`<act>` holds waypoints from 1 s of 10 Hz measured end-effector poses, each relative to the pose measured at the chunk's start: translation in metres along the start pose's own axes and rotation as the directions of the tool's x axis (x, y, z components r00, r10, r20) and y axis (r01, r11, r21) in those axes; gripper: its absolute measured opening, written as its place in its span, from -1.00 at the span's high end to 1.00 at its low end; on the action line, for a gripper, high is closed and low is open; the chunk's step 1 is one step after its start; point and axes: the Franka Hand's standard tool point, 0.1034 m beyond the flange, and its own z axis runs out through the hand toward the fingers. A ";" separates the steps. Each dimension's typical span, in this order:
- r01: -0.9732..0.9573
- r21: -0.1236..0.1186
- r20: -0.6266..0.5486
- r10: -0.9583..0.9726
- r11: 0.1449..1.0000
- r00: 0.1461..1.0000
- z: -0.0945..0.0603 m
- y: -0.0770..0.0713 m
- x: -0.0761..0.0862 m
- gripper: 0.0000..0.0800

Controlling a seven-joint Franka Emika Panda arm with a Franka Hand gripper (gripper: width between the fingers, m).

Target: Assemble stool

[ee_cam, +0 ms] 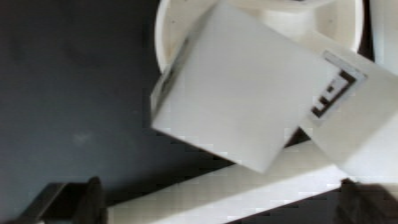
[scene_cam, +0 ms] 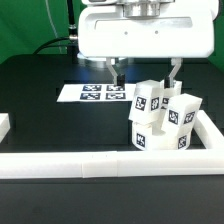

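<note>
The white stool parts stand close together by the rail at the exterior view's right. The thick seat (scene_cam: 160, 140) is low, with tags on its side. The blocky tagged legs (scene_cam: 150, 100) lean at angles on it. My gripper (scene_cam: 146, 74) hangs just above and behind the legs, its fingers wide apart and empty. In the wrist view one leg (ee_cam: 231, 90) fills the middle, with its tag (ee_cam: 334, 88) on the side and the round seat edge (ee_cam: 285, 12) beyond. The gripper (ee_cam: 222, 202) shows only dark fingertips (ee_cam: 71, 200) at the frame edge, holding nothing.
The long white rail (scene_cam: 90, 165) runs along the front and turns up the exterior view's right side (scene_cam: 212, 128); it also crosses the wrist view (ee_cam: 231, 190). The marker board (scene_cam: 98, 93) lies flat behind the stool parts. A short white piece (scene_cam: 4, 125) sits at the left edge.
</note>
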 end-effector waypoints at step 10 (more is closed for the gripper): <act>-0.579 0.013 0.020 0.578 0.815 0.815 0.008 0.000 -0.010 -0.62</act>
